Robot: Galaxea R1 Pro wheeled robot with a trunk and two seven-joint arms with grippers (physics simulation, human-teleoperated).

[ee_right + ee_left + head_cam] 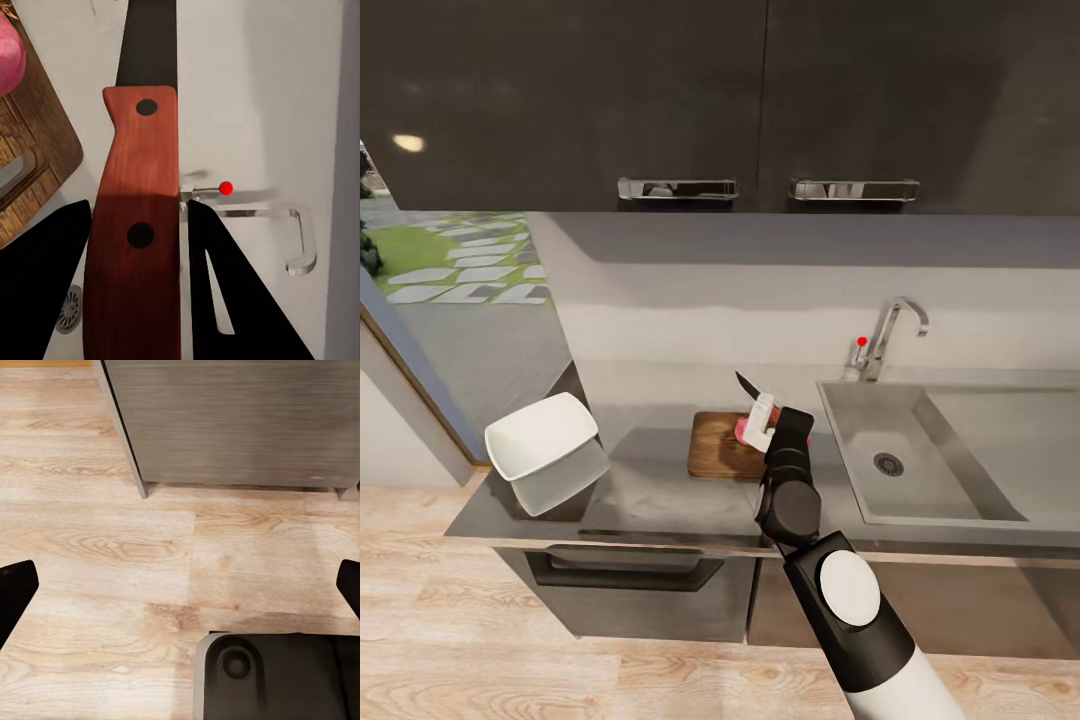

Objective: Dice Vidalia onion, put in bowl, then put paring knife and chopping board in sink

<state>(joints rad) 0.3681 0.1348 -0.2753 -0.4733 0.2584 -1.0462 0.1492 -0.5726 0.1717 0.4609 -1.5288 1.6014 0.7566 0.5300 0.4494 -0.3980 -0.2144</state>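
Paring knife (139, 225) clamped by its wooden handle in right gripper (765, 420), blade raised over one chopping board (722, 448) with pink onion (743, 430), one sink (950, 450) beside, one white bowl (543, 437) tilted on countertop (660, 495), left gripper (180, 585) fingers spread above floor (112, 555).

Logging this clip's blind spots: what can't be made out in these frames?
- Onion: head view, a pink sliver behind the right gripper; whole or diced, cannot tell.
- Paring knife: right wrist view, blade tip cut off by the edge.
- Bowl: head view, tilted; its underside is hidden.
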